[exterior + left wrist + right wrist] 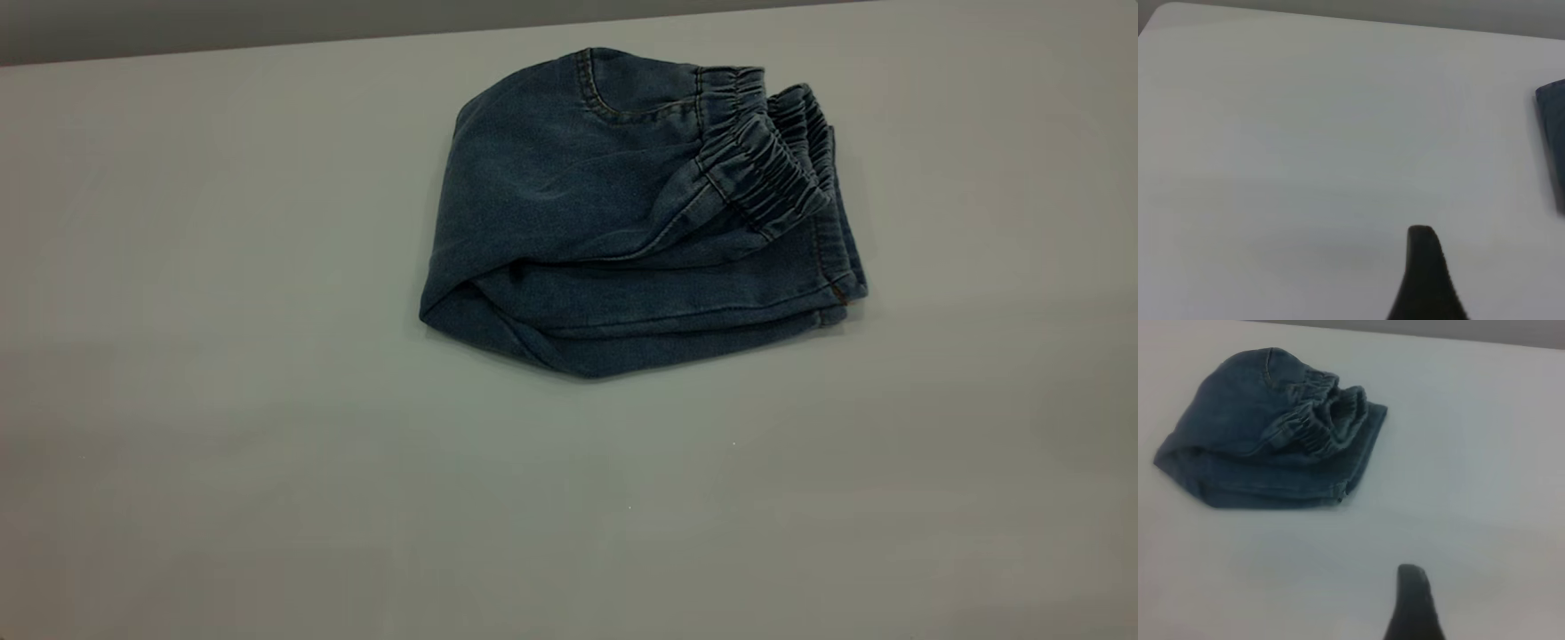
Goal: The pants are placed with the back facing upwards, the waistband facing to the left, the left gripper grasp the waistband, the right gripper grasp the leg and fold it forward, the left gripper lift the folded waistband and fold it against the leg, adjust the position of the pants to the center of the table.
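Denim pants [1271, 433] lie folded, well apart from right gripper [1415, 603]

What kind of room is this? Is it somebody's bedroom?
Probably not a bedroom. It looks like a robot test bench: a bare pale table, one pair of folded denim pants, and a black claw tip poking into each wrist camera's view.
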Motion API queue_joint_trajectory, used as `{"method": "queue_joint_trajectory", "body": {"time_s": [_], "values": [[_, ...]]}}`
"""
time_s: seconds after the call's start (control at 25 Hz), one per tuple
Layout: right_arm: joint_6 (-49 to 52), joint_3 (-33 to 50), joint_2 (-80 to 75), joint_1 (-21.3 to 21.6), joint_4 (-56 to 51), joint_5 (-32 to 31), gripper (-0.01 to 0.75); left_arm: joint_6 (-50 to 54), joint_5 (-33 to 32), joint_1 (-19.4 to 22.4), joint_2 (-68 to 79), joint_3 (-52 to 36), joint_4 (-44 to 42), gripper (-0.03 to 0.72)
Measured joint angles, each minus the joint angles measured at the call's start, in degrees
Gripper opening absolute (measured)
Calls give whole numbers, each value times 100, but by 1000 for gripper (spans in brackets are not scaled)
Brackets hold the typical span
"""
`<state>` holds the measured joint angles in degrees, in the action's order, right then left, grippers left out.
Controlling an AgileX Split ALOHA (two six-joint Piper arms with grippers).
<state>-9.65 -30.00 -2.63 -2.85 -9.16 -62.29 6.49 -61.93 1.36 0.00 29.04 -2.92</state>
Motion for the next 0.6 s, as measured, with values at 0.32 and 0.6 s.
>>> {"method": "queue_joint_trajectory", "body": {"time_s": [0.32,0.6], "values": [[497,95,237,0,540,147,425,-2,0,0,0,0,-4,443],[502,95,263,0,532,133,425,-2,-5,0,0,0,-4,443]]}}
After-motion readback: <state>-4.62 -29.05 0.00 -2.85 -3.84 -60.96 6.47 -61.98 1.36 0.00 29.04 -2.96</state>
